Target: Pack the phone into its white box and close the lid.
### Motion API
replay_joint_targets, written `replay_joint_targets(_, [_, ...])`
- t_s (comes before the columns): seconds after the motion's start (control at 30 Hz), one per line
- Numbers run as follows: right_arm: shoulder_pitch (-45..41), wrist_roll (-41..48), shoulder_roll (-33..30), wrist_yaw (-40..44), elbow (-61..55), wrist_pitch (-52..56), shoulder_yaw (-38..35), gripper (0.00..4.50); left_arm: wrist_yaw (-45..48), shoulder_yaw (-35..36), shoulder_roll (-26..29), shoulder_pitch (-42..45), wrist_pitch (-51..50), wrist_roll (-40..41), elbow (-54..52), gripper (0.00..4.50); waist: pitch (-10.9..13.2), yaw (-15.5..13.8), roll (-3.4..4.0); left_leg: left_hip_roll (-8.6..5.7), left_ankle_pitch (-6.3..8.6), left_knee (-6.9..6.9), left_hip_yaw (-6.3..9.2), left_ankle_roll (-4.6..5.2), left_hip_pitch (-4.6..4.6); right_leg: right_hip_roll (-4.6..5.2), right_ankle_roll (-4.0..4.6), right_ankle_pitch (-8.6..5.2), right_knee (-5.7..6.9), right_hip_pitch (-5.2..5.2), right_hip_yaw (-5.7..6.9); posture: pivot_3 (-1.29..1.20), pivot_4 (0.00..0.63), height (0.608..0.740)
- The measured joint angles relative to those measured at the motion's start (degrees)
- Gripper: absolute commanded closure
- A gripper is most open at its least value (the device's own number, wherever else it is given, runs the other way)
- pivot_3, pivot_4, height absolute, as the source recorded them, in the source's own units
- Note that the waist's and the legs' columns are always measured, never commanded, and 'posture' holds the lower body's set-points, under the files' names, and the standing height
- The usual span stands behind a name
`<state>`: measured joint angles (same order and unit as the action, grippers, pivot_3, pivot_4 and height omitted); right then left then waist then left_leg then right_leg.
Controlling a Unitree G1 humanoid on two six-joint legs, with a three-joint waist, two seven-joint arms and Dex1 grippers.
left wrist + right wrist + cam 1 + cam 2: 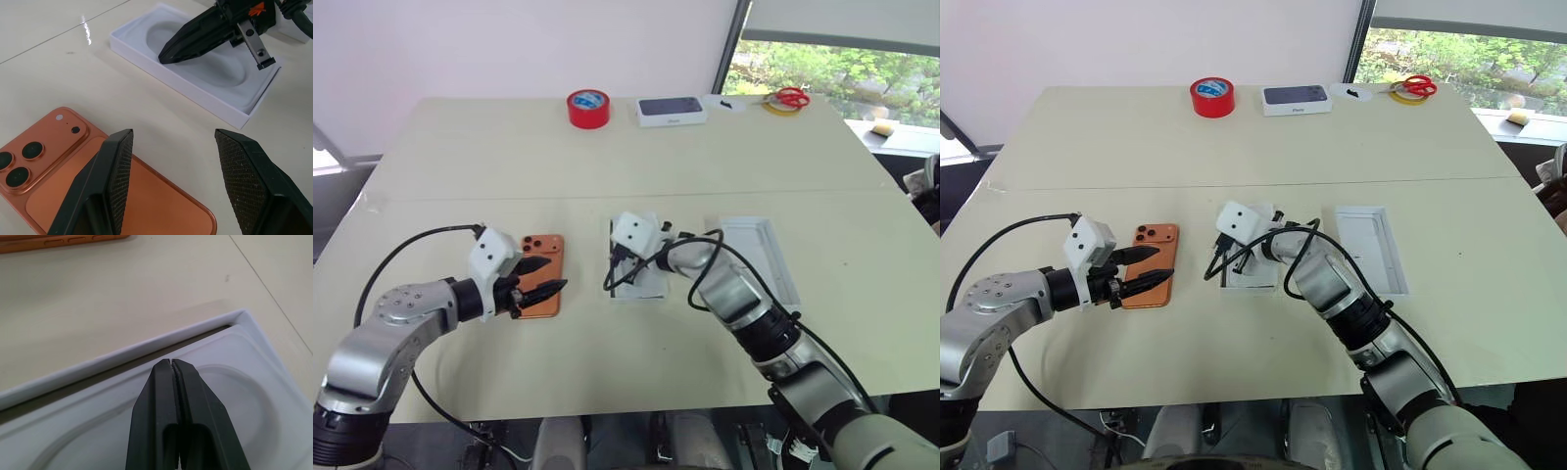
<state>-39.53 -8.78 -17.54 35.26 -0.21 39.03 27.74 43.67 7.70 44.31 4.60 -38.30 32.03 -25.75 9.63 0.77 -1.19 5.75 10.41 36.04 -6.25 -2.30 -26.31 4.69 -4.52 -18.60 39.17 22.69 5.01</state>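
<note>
Phone (541,273): orange, back up, lenses far.
Left gripper (551,286): spread over the phone.
Right gripper (171,363): pressed together over the white box (195,68).
Far edge: red tape (588,108).

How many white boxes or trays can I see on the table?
3. One tray lies in the middle under the right gripper. One tray lies beside it, toward the robot's right. One closed box with dark top sits at the far edge.

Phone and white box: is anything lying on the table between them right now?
Nothing. The left wrist view shows bare tabletop between the phone and the white box; the head views agree.
</note>
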Motion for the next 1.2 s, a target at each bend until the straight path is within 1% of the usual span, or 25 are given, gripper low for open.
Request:
replay_joint_targets(0.23, [0.5, -0.6, -2.9, 0.7, -4.3, 2.2, -0.8, 4.45, 0.0, 0.0, -0.1, 0.0, -0.1, 0.6, -0.2, 1.71, 0.0, 0.0, 0.0, 0.0, 0.0, 0.0, 0.0, 0.0, 0.0, 0.0, 0.0, 0.0, 0.0, 0.0, 0.0, 0.0, 0.15, 0.73])
replay_joint_targets(0.43, [3.3, -1.1, -2.5, 2.0, -4.6, 2.2, 1.2, 4.45, -0.1, -0.1, -0.7, 0.0, -0.1, 0.8, -0.2, 1.71, 0.0, 0.0, 0.0, 0.0, 0.0, 0.0, 0.0, 0.0, 0.0, 0.0, 0.0, 0.0, 0.0, 0.01, 0.0, 0.0, 0.15, 0.73])
replay_joint_targets(0.8, [3.3, -1.1, 0.8, 2.3, -4.6, 1.9, 1.2, 4.45, -0.1, -0.1, -0.7, 0.0, -0.1, 1.0, -0.3, 1.71, 0.0, 0.0, 0.0, 0.0, 0.0, 0.0, 0.0, 0.0, 0.0, 0.0, 0.0, 0.0, 0.0, 0.0, 0.0, 0.0, 0.15, 0.73])
replay_joint_targets(0.97, [3.3, -1.3, -0.2, 2.0, -4.6, 2.0, 0.9, 4.45, -0.5, -0.1, -0.7, 0.0, -0.1, 1.0, -0.3, 1.71, 0.0, 0.0, 0.0, 0.0, 0.0, 0.0, 0.0, 0.0, 0.0, 0.0, 0.0, 0.0, 0.0, 0.0, 0.0, 0.0, 0.15, 0.73])
replay_joint_targets(1.07, [3.3, -1.8, -1.6, 1.2, -5.6, 2.0, -0.2, 4.45, -2.4, 1.1, -1.3, 0.4, -1.8, 1.6, 0.3, 1.71, 0.0, 0.0, 0.0, 0.0, 0.0, 0.0, 0.01, 0.0, 0.0, 0.0, 0.0, 0.0, 0.0, 0.0, 0.0, 0.0, 0.15, 0.73])
replay_joint_targets(1.17, [2.6, -1.7, -1.4, 1.0, -7.3, 2.1, -1.4, 4.5, -7.2, 6.3, -2.2, 3.0, -7.8, 3.9, 4.4, 0.88, 0.0, 0.1, 0.0, 0.03, -0.01, 0.0, 0.04, 0.0, 0.0, -0.05, 0.0, 0.0, 0.05, 0.03, 0.0, 0.0, 0.15, 0.73])
replay_joint_targets(1.2, [2.2, -1.6, -1.0, 1.0, -8.1, 2.3, -1.4, 4.5, -9.0, 8.3, -2.2, 3.9, -10.0, 4.6, 6.0, 0.39, 0.0, 0.3, 0.0, 0.03, -0.01, -0.01, 0.04, 0.0, 0.0, -0.05, 0.0, 0.0, 0.05, 0.03, 0.0, 0.0, 0.15, 0.73])
